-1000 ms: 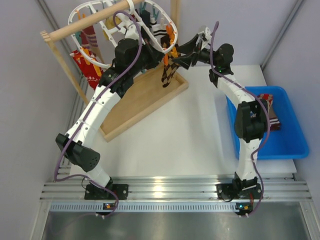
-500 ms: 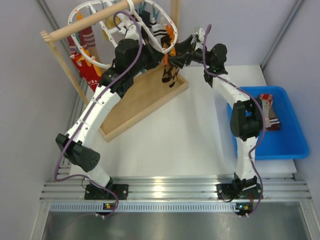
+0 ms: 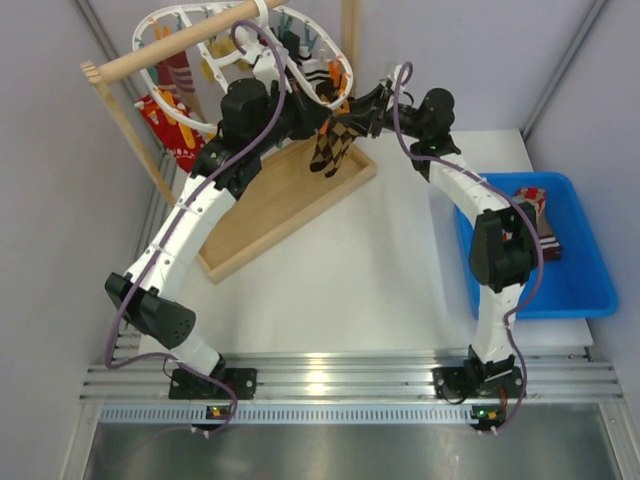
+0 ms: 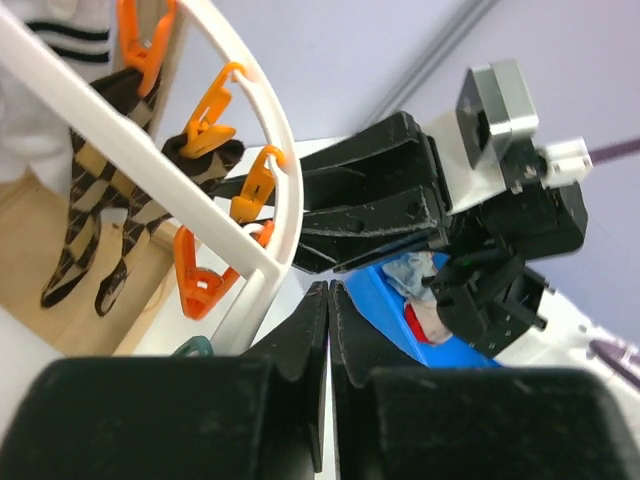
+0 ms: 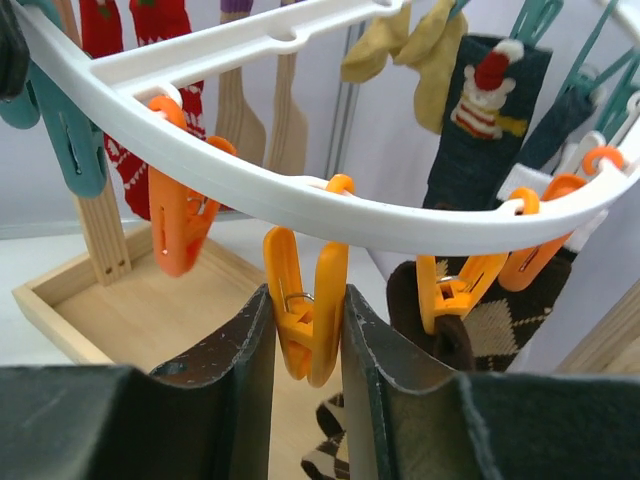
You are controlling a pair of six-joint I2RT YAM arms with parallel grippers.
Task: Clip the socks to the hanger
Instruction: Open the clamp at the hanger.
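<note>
The white oval hanger [image 3: 240, 50] hangs from the wooden rod with several socks clipped on. A brown-and-black argyle sock [image 3: 330, 148] hangs from an orange clip [image 5: 455, 290] on the near rim [image 5: 300, 200]. My right gripper [image 5: 305, 300] is shut on the neighbouring empty orange clip [image 5: 305, 320], one finger on each side of it. In the top view the right gripper [image 3: 352, 108] sits just right of the argyle sock. My left gripper [image 4: 328, 300] is shut with nothing in it, just under the ring [image 4: 240, 90], and the left gripper [image 3: 305, 120] points toward the right one.
A blue bin [image 3: 575, 270] at the right holds more socks [image 3: 535, 215]. The wooden tray base [image 3: 270, 210] and its uprights stand under the hanger. Red [image 5: 150, 30], yellow [image 5: 410, 40] and dark bear-patterned [image 5: 485, 100] socks hang on the far side.
My right gripper moved left up to the hanger rim and closed onto an orange clip. The hanger and argyle sock swung slightly left. The left gripper stayed shut.
</note>
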